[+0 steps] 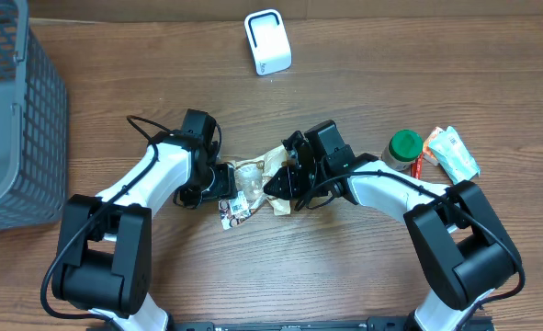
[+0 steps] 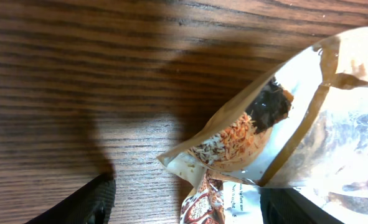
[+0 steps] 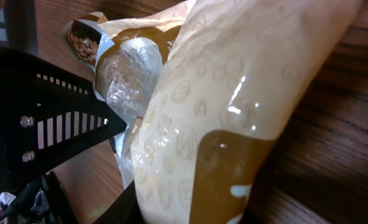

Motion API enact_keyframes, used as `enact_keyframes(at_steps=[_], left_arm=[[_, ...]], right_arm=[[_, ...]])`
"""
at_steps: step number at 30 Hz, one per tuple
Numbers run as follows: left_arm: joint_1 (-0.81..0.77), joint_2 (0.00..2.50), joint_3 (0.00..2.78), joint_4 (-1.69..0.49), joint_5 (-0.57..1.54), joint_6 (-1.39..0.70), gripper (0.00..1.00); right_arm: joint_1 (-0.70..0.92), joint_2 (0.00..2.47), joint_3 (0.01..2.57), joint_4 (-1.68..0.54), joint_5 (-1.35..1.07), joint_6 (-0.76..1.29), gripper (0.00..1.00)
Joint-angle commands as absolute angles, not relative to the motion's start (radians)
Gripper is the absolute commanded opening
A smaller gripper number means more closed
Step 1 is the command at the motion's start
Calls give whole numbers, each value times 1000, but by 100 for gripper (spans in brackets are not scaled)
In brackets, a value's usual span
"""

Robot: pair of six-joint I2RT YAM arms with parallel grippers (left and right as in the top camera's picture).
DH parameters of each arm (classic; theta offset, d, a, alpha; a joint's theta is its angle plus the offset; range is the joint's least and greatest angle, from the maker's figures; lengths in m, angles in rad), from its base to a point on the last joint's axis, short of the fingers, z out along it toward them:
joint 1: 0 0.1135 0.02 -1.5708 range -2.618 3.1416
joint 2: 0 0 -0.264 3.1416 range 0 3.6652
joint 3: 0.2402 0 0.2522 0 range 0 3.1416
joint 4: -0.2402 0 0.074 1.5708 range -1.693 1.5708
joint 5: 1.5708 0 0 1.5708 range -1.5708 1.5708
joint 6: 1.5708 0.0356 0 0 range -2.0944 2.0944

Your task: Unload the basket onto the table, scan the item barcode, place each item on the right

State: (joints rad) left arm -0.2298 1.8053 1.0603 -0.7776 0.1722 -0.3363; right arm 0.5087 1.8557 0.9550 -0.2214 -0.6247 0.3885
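Your snack packet (image 1: pixel 251 175) lies mid-worktop between both tools: the right tool (image 1: pixel 280 182) pinches its end, and the left tool (image 1: pixel 229 184) gapes wide beside it.

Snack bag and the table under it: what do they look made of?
Snack bag: thin plastic film, glossy tan print outside, with a silvery, foil-like crinkled part. Bright glare spots and sharp creases suggest this. Table: wood or wood-grain laminate, dark brown, fairly matte. Straight grain lines show, but the look cannot tell solid wood from veneer.
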Motion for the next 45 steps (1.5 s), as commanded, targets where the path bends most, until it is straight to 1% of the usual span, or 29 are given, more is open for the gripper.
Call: enact_keyframes(at_steps=[1,2,3,4,5,6,7,15,24,27,28,29,30,36,39,42,45], left_arm=[[-227,1848,1060,-767,-18,-335,66],[-222,1847,1067,-776,-27,-336,66],[-218,1847,1076,-789,-37,-336,61],[-211,1847,1093,-813,-45,-335,53],[-206,1847,1106,-831,-51,-335,48],[-199,1847,1122,-852,-57,-335,44],[-192,1847,1140,-869,-61,-336,43],[-96,1836,1267,-936,-60,-310,45],[61,1836,1282,-914,-64,-262,50],[99,1836,1282,-901,-63,-247,54],[106,1836,1282,-899,-63,-246,57],[113,1836,1282,-900,-62,-247,67],[117,1836,1282,-900,-62,-247,100],[118,1836,1282,-900,-60,-247,100],[118,1836,1282,-900,-60,-247,100],[118,1836,1282,-900,-60,-247,100],[118,1836,1282,-900,-60,-247,100]], right_arm=[[521,1861,953,-229,-690,374,4],[521,1861,953,-230,-690,374,4],[521,1861,953,-231,-690,374,4],[521,1861,953,-234,-691,374,4],[521,1861,953,-235,-691,374,4],[521,1861,953,-234,-691,374,4],[521,1861,953,-234,-690,374,4],[521,1861,953,-233,-690,374,4],[521,1861,953,-237,-690,374,4],[521,1861,953,-237,-690,370,4],[521,1861,953,-237,-690,370,4],[521,1861,953,-237,-690,369,4],[521,1861,953,-237,-690,366,4],[521,1861,955,-233,-690,367,4],[510,1855,1009,-270,-709,363,4],[501,1832,1154,-427,-718,283,4],[502,1823,1372,-682,-643,162,4]])
